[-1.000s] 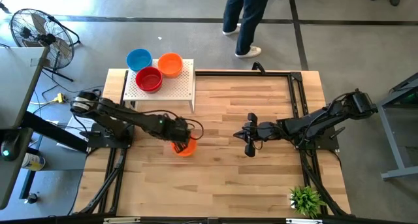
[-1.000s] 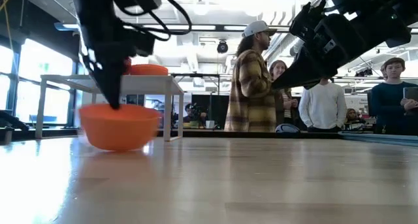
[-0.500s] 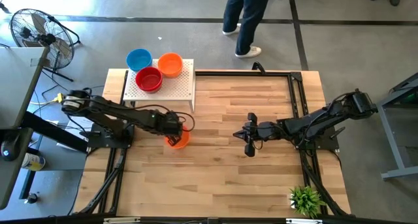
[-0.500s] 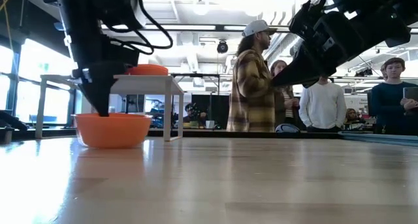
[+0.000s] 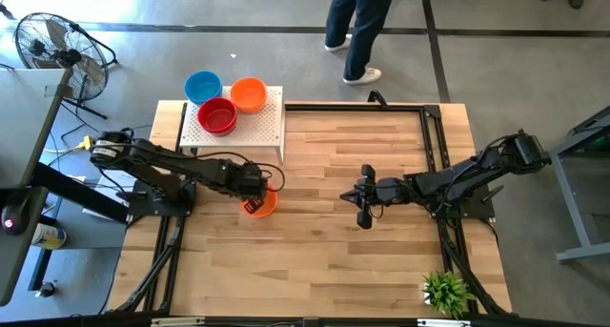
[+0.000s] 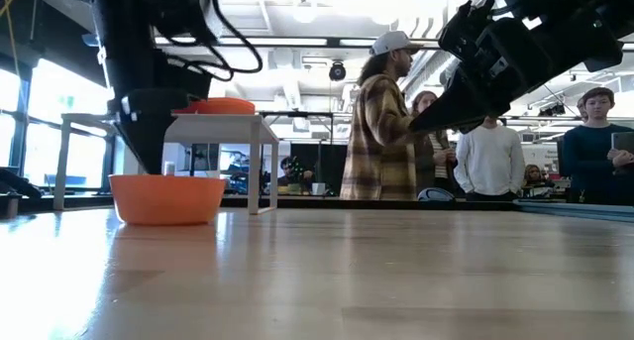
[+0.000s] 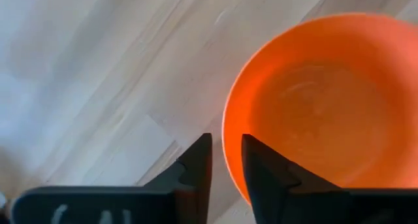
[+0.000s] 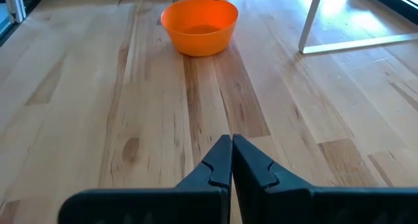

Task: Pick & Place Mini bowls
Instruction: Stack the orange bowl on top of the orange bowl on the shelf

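Orange mini bowl [image 5: 264,203] sits upright on my surface [image 5: 381,222] near the white stand [image 5: 238,125]; my left claw [image 7: 226,160] straddles its rim, fingers slightly spread (not pinching), right claw [image 8: 231,160] pressed together mid-surface

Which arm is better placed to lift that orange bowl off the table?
Left. The left gripper hangs right over the orange bowl's rim, fingers straddling it, while the right gripper waits shut mid-table, well away.
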Robot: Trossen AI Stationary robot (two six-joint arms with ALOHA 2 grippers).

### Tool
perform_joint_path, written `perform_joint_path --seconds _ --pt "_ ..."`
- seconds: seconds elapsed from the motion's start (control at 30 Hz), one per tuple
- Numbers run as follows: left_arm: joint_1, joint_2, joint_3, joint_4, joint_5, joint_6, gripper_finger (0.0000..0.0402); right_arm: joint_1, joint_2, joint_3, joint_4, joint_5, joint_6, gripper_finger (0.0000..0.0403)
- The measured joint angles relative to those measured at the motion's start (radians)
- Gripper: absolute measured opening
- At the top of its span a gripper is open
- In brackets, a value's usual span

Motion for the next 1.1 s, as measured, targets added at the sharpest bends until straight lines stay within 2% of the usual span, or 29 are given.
perform_joint_path --seconds 0.1,0.2,0.33,0.43,0.53,0.67,0.93,1.1 --pt "0.0 -0.013 0.051 -0.047 0.005 0.044 0.0094 0.0 0.0 0.0 0.0 0.002 0.0 0.0" --pt "-0.021 -0.013 0.109 -0.039 0.058 0.129 0.0102 0.0 0.0 0.0 0.0 0.002 0.0 0.0" --pt "-0.12 -0.013 0.17 0.007 0.128 0.311 0.0102 0.0 0.0 0.0 0.0 0.001 -0.008 0.0" --pt "-0.199 0.011 0.186 0.037 0.13 0.392 0.0102 0.0 0.0 0.0 0.0 -0.001 -0.008 0.0" --pt "-0.255 0.035 0.185 0.027 0.086 0.386 0.0102 0.0 0.0 0.0 0.0 -0.001 -0.008 0.0" --pt "-0.284 0.075 0.186 0.035 0.077 0.345 0.0113 0.0 0.0 0.0 0.0 -0.001 -0.008 0.0" --pt "-0.282 0.164 0.182 0.028 0.036 0.333 0.0202 0.0 0.0 0.0 0.0 -0.005 -0.008 0.0" --pt "-0.282 0.198 0.137 0.042 0.042 0.317 0.0199 0.0 0.0 0.0 0.0 -0.005 -0.014 0.0"
